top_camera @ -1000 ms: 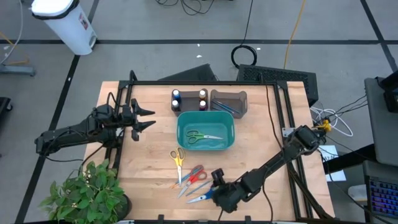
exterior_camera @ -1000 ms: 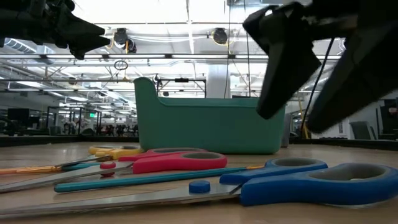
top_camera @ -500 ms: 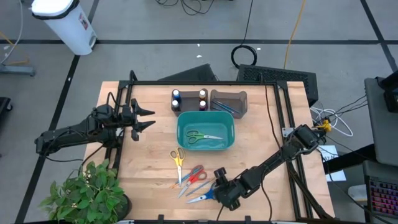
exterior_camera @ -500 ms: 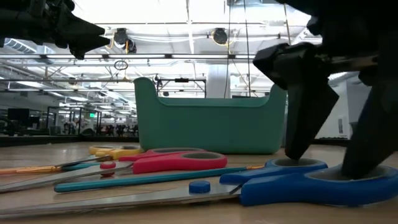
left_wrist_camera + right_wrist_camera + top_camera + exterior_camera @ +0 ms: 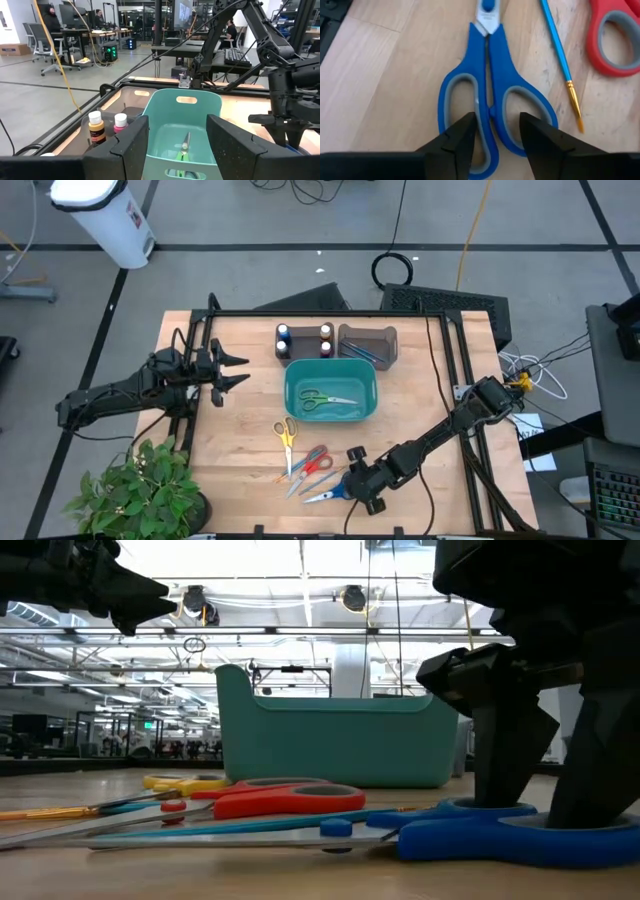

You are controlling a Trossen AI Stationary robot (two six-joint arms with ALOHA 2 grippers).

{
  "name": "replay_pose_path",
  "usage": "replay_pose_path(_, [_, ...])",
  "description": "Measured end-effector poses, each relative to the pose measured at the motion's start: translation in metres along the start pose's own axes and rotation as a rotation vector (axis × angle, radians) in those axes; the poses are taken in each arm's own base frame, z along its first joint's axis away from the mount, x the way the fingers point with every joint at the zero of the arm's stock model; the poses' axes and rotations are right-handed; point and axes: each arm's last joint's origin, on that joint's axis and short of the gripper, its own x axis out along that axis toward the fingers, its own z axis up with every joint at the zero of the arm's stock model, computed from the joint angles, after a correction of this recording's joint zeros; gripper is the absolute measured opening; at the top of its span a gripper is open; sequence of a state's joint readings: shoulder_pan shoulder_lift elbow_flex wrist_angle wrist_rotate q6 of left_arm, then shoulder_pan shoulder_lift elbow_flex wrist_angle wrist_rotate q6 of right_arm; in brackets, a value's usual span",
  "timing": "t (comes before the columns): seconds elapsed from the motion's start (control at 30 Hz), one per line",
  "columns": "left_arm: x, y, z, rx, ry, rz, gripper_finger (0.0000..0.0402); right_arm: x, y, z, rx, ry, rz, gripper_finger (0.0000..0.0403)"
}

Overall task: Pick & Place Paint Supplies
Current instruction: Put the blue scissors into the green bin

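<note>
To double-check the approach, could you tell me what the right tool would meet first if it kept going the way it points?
The blue scissors: the right tool straddles their handles.

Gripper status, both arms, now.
Left gripper: open, empty, hovering left of the teal bin.
Right gripper: open, fingers down in the blue scissors' handle loops, not clamped.

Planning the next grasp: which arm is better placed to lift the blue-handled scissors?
The right. Its end effector is open and straddles the handles of the blue scissors at the table's near edge. The left end effector hovers open off to the table's left, far from them.
</note>
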State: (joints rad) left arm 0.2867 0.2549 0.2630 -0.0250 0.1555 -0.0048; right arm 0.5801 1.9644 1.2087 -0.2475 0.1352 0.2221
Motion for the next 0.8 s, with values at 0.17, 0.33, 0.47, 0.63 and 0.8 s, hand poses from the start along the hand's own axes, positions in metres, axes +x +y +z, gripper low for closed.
replay_pose_path(0.17, [0.0000, 0.0000, 0.0000, 0.000, 0.000, 0.000, 0.0207, 0.0009, -0.0018, -0.0004, -0.011, 0.006, 0.006, 0.0099])
replay_pose_path(0.33, [0.0000, 0.0000, 0.0000, 0.000, 0.000, 0.000, 0.0207, 0.0015, -0.0027, -0.0006, -0.020, 0.008, 0.005, 0.0065])
replay_pose_path(0.47, [0.0000, 0.0000, 0.0000, 0.000, 0.000, 0.000, 0.0207, 0.0020, -0.0035, -0.0007, -0.018, 0.010, 0.006, 0.0067])
replay_pose_path(0.63, [0.0000, 0.0000, 0.0000, 0.000, 0.000, 0.000, 0.0207, 0.0014, -0.0037, -0.0006, -0.018, 0.009, 0.003, 0.0074])
replay_pose_path(0.8, [0.0000, 0.0000, 0.0000, 0.000, 0.000, 0.000, 0.0207, -0.0066, -0.0041, 0.0033, -0.017, -0.021, 0.008, 0.0064])
